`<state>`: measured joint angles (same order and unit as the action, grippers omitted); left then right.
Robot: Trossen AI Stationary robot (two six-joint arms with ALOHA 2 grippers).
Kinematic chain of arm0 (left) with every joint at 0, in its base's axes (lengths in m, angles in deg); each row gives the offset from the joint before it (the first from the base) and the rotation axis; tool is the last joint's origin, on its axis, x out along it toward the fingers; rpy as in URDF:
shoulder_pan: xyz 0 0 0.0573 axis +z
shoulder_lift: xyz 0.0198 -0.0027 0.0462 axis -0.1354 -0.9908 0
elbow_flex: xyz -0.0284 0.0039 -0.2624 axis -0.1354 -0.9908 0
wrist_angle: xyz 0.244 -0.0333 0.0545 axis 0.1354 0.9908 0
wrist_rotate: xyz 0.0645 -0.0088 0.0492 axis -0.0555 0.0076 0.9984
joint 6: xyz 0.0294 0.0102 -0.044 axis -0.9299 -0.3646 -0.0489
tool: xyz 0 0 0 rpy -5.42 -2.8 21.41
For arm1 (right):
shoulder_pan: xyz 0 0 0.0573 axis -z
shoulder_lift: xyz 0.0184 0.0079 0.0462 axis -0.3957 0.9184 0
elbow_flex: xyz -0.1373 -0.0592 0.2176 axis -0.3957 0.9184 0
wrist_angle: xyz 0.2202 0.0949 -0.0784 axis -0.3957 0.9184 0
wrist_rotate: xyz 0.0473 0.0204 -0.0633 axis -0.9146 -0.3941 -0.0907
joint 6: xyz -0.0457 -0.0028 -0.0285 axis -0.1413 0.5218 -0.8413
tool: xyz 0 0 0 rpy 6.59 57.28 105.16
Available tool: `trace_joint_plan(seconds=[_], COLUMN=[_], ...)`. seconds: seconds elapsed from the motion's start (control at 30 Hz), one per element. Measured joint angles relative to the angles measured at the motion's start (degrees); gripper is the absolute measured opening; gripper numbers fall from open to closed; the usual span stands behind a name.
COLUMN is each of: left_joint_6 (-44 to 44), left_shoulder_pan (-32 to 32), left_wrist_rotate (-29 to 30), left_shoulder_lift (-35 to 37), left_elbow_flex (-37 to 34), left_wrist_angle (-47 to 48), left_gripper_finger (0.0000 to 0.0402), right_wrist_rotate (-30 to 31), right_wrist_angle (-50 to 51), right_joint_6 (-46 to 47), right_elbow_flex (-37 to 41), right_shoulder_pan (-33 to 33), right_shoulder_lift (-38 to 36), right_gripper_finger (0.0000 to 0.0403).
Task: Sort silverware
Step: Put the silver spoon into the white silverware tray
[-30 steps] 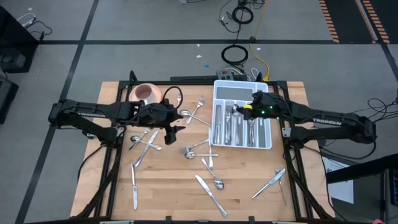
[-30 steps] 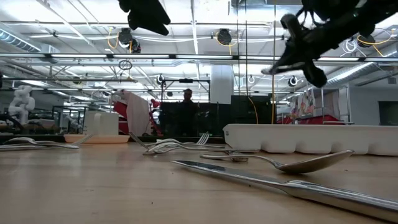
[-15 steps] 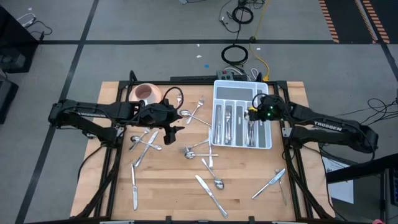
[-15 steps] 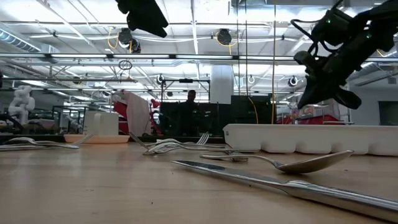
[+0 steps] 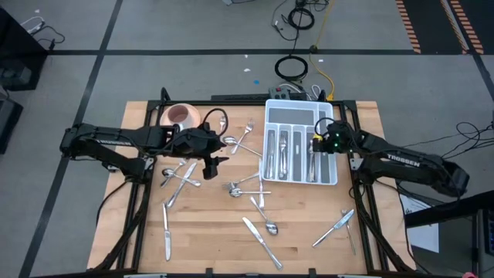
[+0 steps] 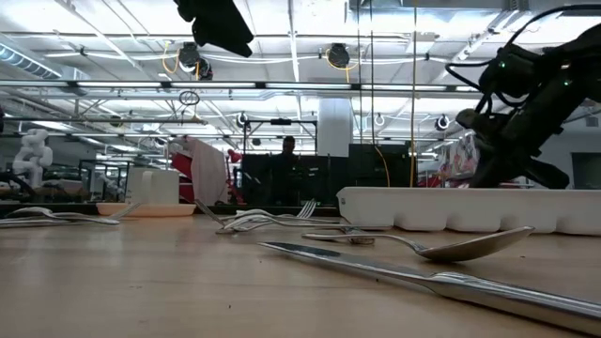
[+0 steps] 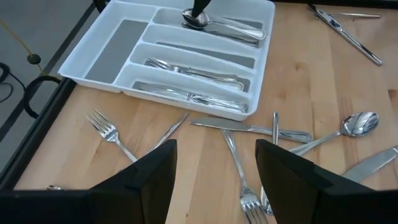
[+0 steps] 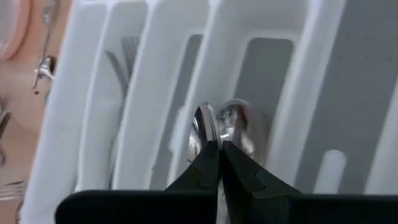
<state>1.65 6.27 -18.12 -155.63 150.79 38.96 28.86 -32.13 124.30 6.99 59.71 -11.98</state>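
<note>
- The right gripper (image 5: 315, 144) is down over the white compartmented tray (image 5: 333, 179), its dark tapered fingers (image 8: 208, 163) pressed tip to tip with no gap; the right wrist view shows them closed on the rim of a polished spoon bowl (image 8: 230, 127) lying in one of the tray's long slots.
- The tray is smooth moulded plastic with rounded dividers; its slots hold slim, glossy forks, knives and spoons (image 7: 224, 28) lying lengthwise, while one narrow slot and the crosswise slot look bare.
- The left gripper (image 5: 212, 161) hovers above the middle of the pale, fine-grained wooden table (image 5: 208, 239), its two broad, flat black fingers (image 7: 143, 180) spread wide apart with nothing between them.
- The rest of the silverware (image 5: 181, 176) lies scattered on the wood: a crossed cluster of forks and spoons left of centre, a fork (image 5: 245, 136) just beside the tray's left wall, a knife (image 5: 166, 242) near the front left, and a knife and spoon (image 5: 262, 225) near the front centre.
- Two more pieces (image 5: 338, 225) lie at the front right corner, well apart from the rest.
- A pale cup on a round pink plate (image 5: 180, 115) with a smooth matte surface sits at the table's back left.
</note>
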Motion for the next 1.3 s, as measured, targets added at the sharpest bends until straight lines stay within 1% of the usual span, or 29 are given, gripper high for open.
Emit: trace_joint_plan(seconds=[0.27,0.43,0.67,0.9,1.0,1.3], left_joint_6=[0.01,-0.4,-0.4,-0.29,-0.27,0.07], left_shoulder_pan=[2.03,3.18,4.27,4.56,4.56,4.56], left_wrist_rotate=[-0.02,-0.02,-0.14,-0.28,-0.28,-0.28], left_shoulder_lift=[0.0,0.0,0.0,0.0,0.0,0.0], left_elbow_flex=[0.0,0.0,0.0,0.0,0.0,0.0], left_wrist_angle=[0.02,-0.01,-0.03,-0.03,-0.05,-0.05], left_gripper_finger=[0.0224,0.0224,0.0224,0.0224,0.0224,0.0224], right_wrist_rotate=[-2.77,-4.47,-6.35,-5.68,-5.2,-5.14], right_wrist_angle=[-1.66,-3.01,-6.43,-7.1,-7.07,-7.09], right_joint_6=[-4.25,-6.55,-8.95,-9.51,-9.45,-9.65], right_elbow_flex=[0.84,0.84,0.77,0.74,0.75,0.73], right_shoulder_pan=[4.85,6.7,7.13,7.11,7.09,7.06], right_shoulder_lift=[0.65,3.34,8.87,9.99,10.01,9.97], right_gripper_finger=[0.0,0.0,0.0,0.0001,0.0009,0.0051])
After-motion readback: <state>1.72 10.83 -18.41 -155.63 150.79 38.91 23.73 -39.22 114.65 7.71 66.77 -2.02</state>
